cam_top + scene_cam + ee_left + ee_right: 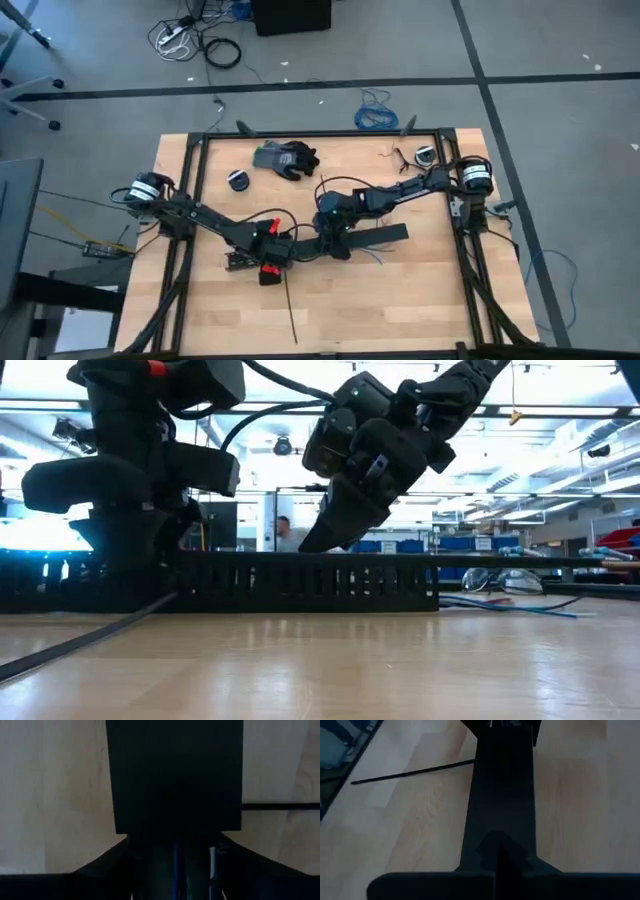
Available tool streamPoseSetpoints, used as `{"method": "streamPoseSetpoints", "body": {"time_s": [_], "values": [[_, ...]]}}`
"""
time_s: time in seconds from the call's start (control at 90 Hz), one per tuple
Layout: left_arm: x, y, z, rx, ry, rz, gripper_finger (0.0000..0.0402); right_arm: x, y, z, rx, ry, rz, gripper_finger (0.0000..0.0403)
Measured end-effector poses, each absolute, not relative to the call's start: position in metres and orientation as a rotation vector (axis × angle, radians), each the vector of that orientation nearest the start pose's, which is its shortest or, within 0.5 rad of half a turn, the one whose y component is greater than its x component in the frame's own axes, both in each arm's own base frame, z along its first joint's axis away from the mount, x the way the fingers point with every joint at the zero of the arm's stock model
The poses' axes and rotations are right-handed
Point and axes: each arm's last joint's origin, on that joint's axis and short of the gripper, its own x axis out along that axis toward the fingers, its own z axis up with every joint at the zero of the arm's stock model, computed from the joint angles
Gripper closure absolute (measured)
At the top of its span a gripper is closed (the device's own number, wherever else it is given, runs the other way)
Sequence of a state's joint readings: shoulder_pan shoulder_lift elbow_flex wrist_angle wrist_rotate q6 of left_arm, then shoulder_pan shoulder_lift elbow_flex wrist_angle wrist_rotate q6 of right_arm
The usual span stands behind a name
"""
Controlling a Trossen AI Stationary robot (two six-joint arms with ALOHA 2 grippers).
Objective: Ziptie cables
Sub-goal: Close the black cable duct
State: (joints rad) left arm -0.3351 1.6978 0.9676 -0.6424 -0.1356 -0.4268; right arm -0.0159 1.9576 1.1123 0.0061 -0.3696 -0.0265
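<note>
Both arms are down at table centre, working on the black slotted duct (pixel 310 582). Left gripper (pixel 268 252) sits at the duct's 9 o'clock end; its wrist view looks straight down onto a flat black piece, with the cables (pixel 176 870), blue, green and white strands, running out from under it between the fingers. Can't tell how wide the left jaws are or whether they actually pinch anything. Right gripper (pixel 335 240) is at about 3 o'clock from the left one, tip angled down onto the wide black bar (pixel 500 790); its fingers look closed together against the bar, but a real grip isn't confirmed, so jaw state: can't tell. My read: left pins the bundle end in place while right handles the bar, probably the duct cover, to get at the wires. More cable ends (pixel 520 606) trail onto the wood at the duct's 3 o'clock end. One ziptie (pixel 290 310) sticks out towards 6 o'clock from the duct at the left gripper; the second I can't place. A glove (pixel 285 158) lies at 12 o'clock, well clear. No tie is round the cables yet.
</note>
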Motion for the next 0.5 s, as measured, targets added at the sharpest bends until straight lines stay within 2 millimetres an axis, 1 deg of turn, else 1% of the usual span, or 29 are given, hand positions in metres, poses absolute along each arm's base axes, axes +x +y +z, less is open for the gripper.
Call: {"method": "streamPoseSetpoints", "body": {"time_s": [0.178,0.389,0.444,0.5], "values": [[0.279,-0.093,0.152,-0.041,1.345,0.116,0.0182,0.396,0.004,0.128,0.15,0.805,0.381,0.0403],[0.279,-0.092,0.152,-0.043,1.351,0.117,0.0182,0.414,0.005,0.12,0.156,0.776,0.451,0.0403],[0.278,-0.092,0.152,-0.043,1.356,0.119,0.0182,0.416,0.005,0.122,0.139,0.752,0.456,0.0403],[0.278,-0.092,0.152,-0.044,1.358,0.12,0.0182,0.416,0.005,0.129,0.123,0.724,0.447,0.0403]]}}
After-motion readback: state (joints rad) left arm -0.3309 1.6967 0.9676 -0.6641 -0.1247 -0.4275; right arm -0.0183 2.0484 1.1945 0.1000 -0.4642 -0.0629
